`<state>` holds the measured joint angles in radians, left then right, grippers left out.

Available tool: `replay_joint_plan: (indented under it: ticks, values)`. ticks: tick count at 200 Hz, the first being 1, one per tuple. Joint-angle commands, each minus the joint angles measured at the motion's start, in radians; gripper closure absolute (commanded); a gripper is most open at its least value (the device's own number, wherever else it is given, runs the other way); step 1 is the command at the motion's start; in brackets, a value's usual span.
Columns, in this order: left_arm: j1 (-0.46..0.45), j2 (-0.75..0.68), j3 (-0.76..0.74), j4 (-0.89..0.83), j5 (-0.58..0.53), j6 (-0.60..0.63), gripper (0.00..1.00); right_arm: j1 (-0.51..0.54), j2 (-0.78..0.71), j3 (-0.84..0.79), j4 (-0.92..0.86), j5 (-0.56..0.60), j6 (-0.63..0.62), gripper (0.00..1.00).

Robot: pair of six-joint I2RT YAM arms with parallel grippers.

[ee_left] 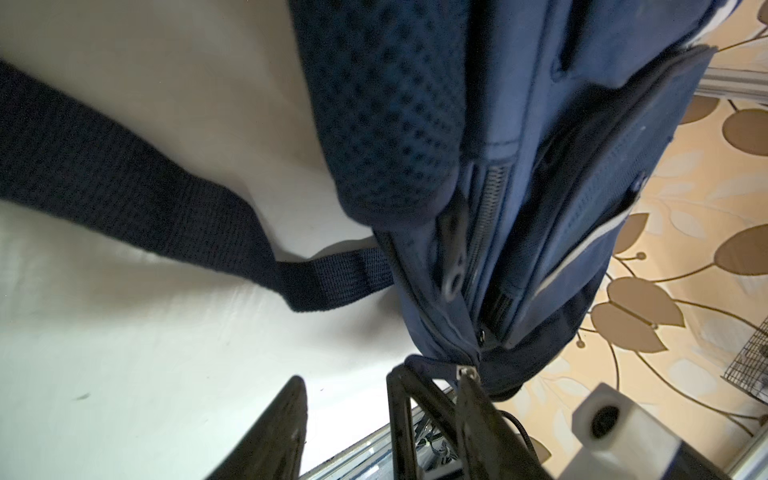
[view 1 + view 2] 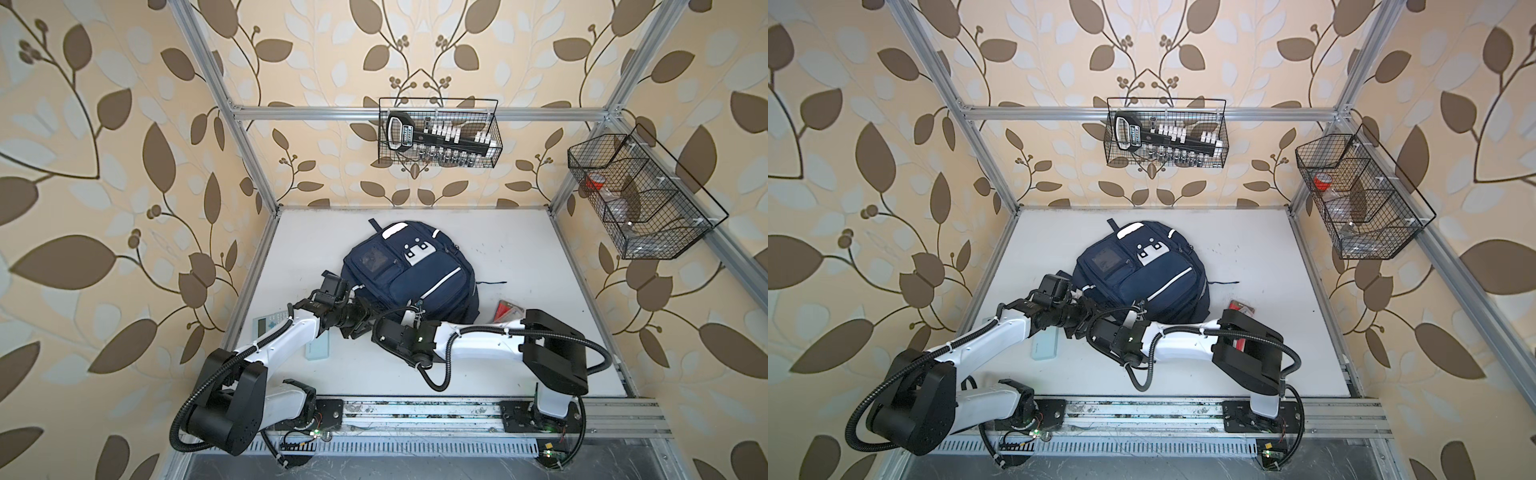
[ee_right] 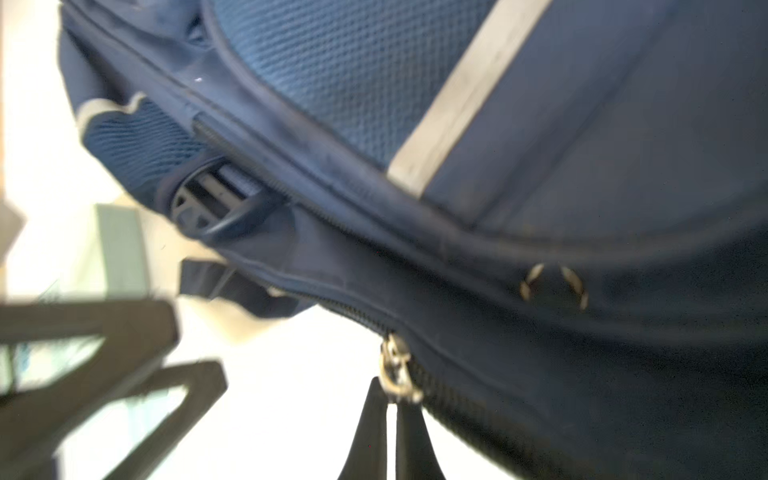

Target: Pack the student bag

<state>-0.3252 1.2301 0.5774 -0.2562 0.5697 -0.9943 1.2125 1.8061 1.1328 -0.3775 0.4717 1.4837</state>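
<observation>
The student bag (image 2: 409, 270) lies face up in the middle of the white counter (image 2: 540, 257), and both arms are in at its near edge. Closest to me, the right gripper (image 3: 390, 395) has its fingers (image 3: 372, 432) pressed together on the metal zipper pull (image 3: 397, 368) at that edge; no gap shows between them. Just beside it, the left gripper (image 2: 356, 322) stands with its fingers (image 3: 124, 318) partly apart, bright counter showing between them, holding nothing that I can see. A dark strap (image 1: 332, 274) trails off the bag's corner near them.

To my eye the step is unzipping the bag. Done well, the right arm would draw the pull along the line of the teeth, following the curve of the seam and not tugging outward. Meanwhile the left would pinch the fabric near the zip's end so the soft bag does not slide or bunch. A small pull can slip from a tip grip.

A pale card (image 2: 318, 351) lies under the left arm and a red packet (image 2: 509, 311) just right of the bag. Further back, a wire basket (image 2: 438, 133) hangs on the back wall and a second wire basket (image 2: 640, 199) on the side wall.
</observation>
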Motion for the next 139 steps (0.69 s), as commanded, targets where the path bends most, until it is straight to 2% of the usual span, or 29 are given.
replay_joint_plan:
  ticks: [1, 35, 54, 66, 85, 115, 139]
  values:
    - [-0.055, 0.004, -0.011, 0.115, 0.009, -0.068, 0.42, 0.005, -0.081, -0.038, 0.025, -0.049, 0.037, 1.00]
    - [-0.121, 0.096, -0.004, 0.210, 0.002, -0.134, 0.44, 0.008, -0.098, -0.020, 0.032, -0.133, -0.018, 1.00]
    - [-0.126, 0.132, 0.004, 0.258, 0.008, -0.159, 0.53, 0.006, -0.075, 0.017, -0.031, -0.195, -0.028, 1.00]
    - [-0.126, 0.147, 0.020, 0.255, -0.001, -0.158, 0.65, 0.007, -0.058, 0.050, -0.122, -0.232, -0.037, 1.00]
    - [-0.124, 0.168, 0.061, 0.190, -0.035, -0.130, 1.00, 0.010, -0.061, 0.066, -0.264, -0.269, -0.076, 1.00]
    - [-0.112, 0.204, 0.109, 0.052, -0.129, -0.085, 1.00, 0.003, -0.166, -0.030, -0.445, -0.256, -0.133, 1.00]
    - [-0.100, 0.202, 0.096, 0.025, -0.184, -0.074, 1.00, -0.011, -0.274, -0.108, -0.561, -0.228, -0.159, 1.00]
